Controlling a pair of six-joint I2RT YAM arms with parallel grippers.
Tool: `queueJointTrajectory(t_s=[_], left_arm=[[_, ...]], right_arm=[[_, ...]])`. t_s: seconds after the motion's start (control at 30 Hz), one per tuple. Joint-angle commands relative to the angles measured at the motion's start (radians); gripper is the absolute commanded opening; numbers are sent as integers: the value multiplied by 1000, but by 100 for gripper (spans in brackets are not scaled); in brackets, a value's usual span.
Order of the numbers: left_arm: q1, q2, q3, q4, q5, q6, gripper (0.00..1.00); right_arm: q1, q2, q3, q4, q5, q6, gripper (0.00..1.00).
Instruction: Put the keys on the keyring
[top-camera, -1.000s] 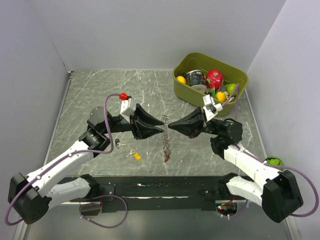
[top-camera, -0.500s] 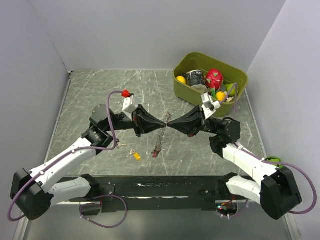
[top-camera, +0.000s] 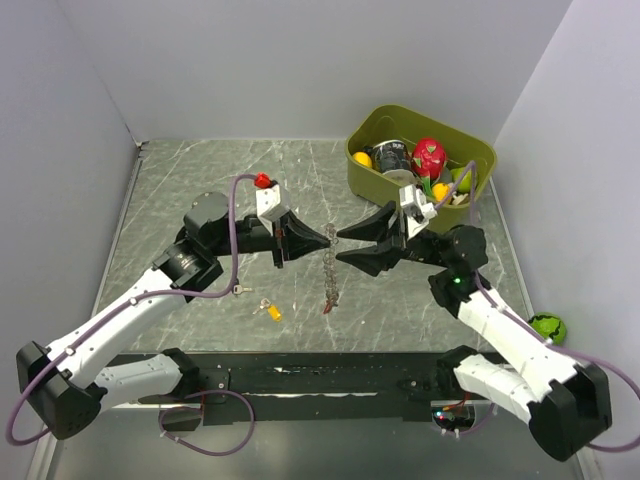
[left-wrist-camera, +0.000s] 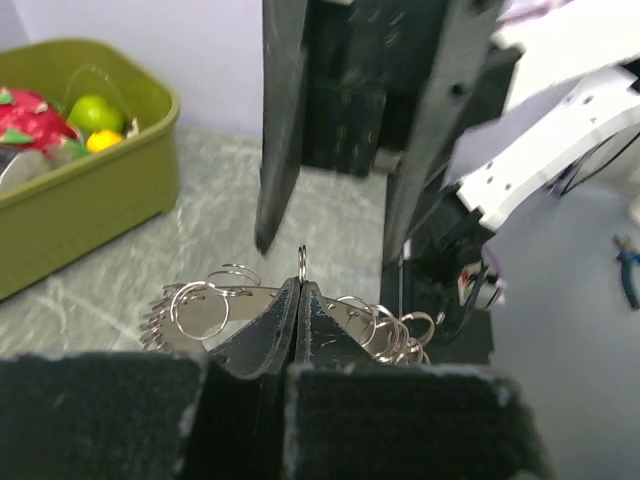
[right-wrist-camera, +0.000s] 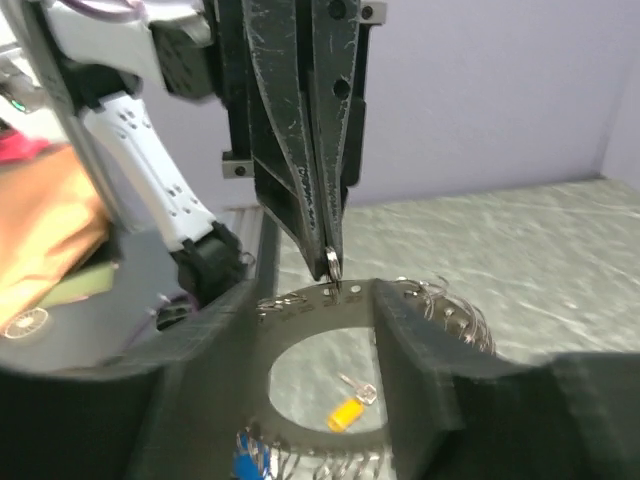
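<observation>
The keyring (top-camera: 329, 272) hangs edge-on over the middle of the table, a flat metal ring (right-wrist-camera: 330, 300) fringed with small wire loops (left-wrist-camera: 200, 310) and a blue cap (right-wrist-camera: 245, 462). My left gripper (top-camera: 326, 238) is shut on a small loop (left-wrist-camera: 301, 262) at its top, fingertips (left-wrist-camera: 300, 288) pressed together. Just right of the ring, my right gripper (top-camera: 343, 245) stands open; its fingers (right-wrist-camera: 430, 370) straddle the ring's top edge without closing on it. The yellow-capped key (top-camera: 270, 311), also visible through the ring (right-wrist-camera: 350, 408), and the black-capped key (top-camera: 240, 290) lie on the table left of the keyring.
A green bin (top-camera: 372, 180) of toy fruit and cans stands at the back right, showing at the left of the left wrist view (left-wrist-camera: 90, 205). A green ball (top-camera: 547, 326) lies beyond the table's right edge. Grey walls close in both sides.
My left gripper closed on the keyring's top loop. My right gripper let go and opened. Both arms stayed at about the same height and the keyring now hangs from the left gripper alone.
</observation>
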Motion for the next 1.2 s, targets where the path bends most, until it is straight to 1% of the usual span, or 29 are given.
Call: queueJointTrajectory(t_s=[0.0, 0.07, 0.1, 0.17, 0.2, 0.27, 0.33, 0.4, 0.47, 0.6, 0.67, 0.73, 0.77, 0.93, 1.0, 1.03, 1.07, 1.13, 1.17], left_arm=[[-33, 25, 114, -212, -72, 140, 1], [-55, 44, 167, -314, -104, 200, 1], [-61, 64, 181, -344, -118, 211, 1], [-79, 85, 235, -432, -138, 248, 1], [-87, 103, 247, -454, -147, 254, 1], [-102, 117, 283, -491, -170, 272, 1], [-112, 127, 297, -522, -181, 285, 1], [-122, 131, 318, -552, -196, 289, 1], [-133, 137, 339, -574, -211, 300, 1], [-142, 157, 372, -622, -234, 315, 1], [-148, 163, 381, -634, -236, 318, 1], [-150, 171, 384, -637, -234, 321, 1], [-153, 174, 386, -636, -234, 321, 1], [-159, 193, 396, -652, -247, 328, 1], [-161, 196, 395, -649, -242, 328, 1], [-161, 194, 390, -643, -236, 325, 1], [-162, 196, 390, -639, -234, 325, 1], [-164, 197, 390, -637, -239, 325, 1], [-164, 196, 389, -634, -244, 323, 1]], right_arm=[[-14, -81, 113, -419, 10, -311, 68], [-19, -77, 156, -493, 3, -384, 73], [-20, -69, 171, -566, -7, -405, 76], [-20, -31, 219, -631, -26, -464, 76], [-20, -19, 234, -677, -30, -480, 75], [-20, 15, 262, -711, -33, -506, 72], [-20, 29, 285, -767, -29, -527, 65], [-20, 40, 296, -809, -21, -561, 60], [-20, 41, 308, -858, -6, -596, 59], [-19, 47, 313, -877, -27, -613, 57], [-20, 60, 316, -870, -39, -607, 53], [-19, 67, 319, -869, -61, -607, 45], [-19, 72, 319, -863, -70, -597, 44], [-19, 70, 316, -841, -105, -587, 43], [-19, 72, 317, -841, -112, -584, 40], [-16, 77, 320, -843, -121, -583, 38], [-13, 80, 323, -844, -122, -583, 31], [-7, 98, 340, -885, -122, -607, 21], [-5, 104, 348, -904, -124, -613, 12]])
